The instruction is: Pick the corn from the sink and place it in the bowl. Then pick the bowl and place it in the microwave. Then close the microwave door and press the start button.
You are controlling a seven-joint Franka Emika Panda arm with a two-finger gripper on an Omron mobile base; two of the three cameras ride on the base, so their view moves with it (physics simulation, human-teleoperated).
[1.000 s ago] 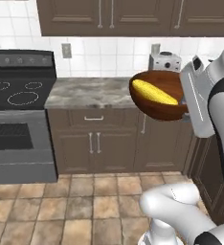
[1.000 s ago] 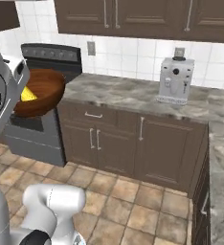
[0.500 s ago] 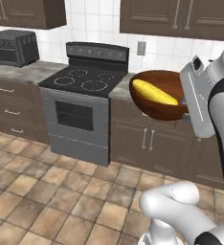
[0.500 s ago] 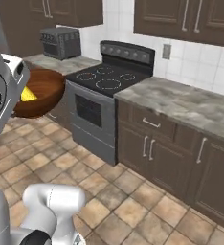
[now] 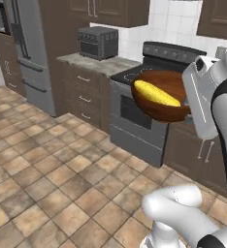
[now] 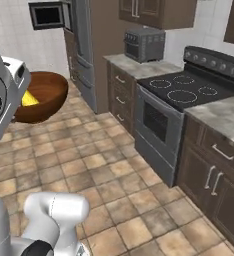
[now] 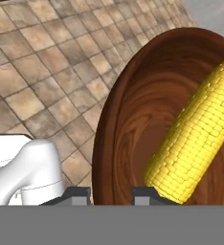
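Tile floor and dark cabinets all round, bowl [image 5: 160, 96] riding high mid-carry
Corn [image 7: 196, 138] lies inside the bowl; the gripper [image 7: 111, 195] is clamped on its rim, one tip inside, one outside. I'd keep it level so the cob doesn't roll out, heading for the microwave [image 6: 48, 14] up by the fridge [image 6: 84, 45]. Its door and buttons are too small to read.
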